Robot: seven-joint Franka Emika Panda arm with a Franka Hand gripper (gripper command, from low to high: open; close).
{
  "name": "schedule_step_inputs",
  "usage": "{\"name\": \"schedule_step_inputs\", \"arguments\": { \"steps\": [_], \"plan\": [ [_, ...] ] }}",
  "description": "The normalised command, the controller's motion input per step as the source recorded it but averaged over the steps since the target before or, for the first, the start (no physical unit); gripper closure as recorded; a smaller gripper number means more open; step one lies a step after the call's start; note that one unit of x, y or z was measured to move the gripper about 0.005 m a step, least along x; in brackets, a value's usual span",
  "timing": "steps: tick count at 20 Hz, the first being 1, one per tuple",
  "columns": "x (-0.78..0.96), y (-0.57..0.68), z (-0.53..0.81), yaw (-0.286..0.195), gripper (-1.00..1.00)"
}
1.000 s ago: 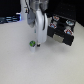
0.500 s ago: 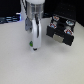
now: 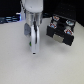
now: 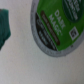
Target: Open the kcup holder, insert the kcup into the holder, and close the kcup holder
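Kcup with green top, down on the white table, right under the gripper. Gripper low over it; cannot tell if grasping yet. Kcup holder far off at the exterior view's right, looks open. Opening done: inserting, closing left.

White rounded arm, gripper apparently grey.
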Motion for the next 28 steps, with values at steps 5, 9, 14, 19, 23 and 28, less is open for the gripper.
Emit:
{"name": "schedule_step_inputs", "arguments": {
  "steps": [5, 9, 14, 19, 23, 28],
  "plan": [
    [-0.05, -0.09, -0.12, -0.136, -1.00],
    [-0.04, -0.07, -0.05, -0.113, -1.00],
    [0.00, -0.05, -0.04, -0.098, -1.00],
    [0.02, -0.03, -0.04, -0.080, 1.00],
    [-0.07, -0.04, 0.00, -0.068, 1.00],
    [-0.04, -0.03, -0.02, -0.024, 1.00]
  ]
}}
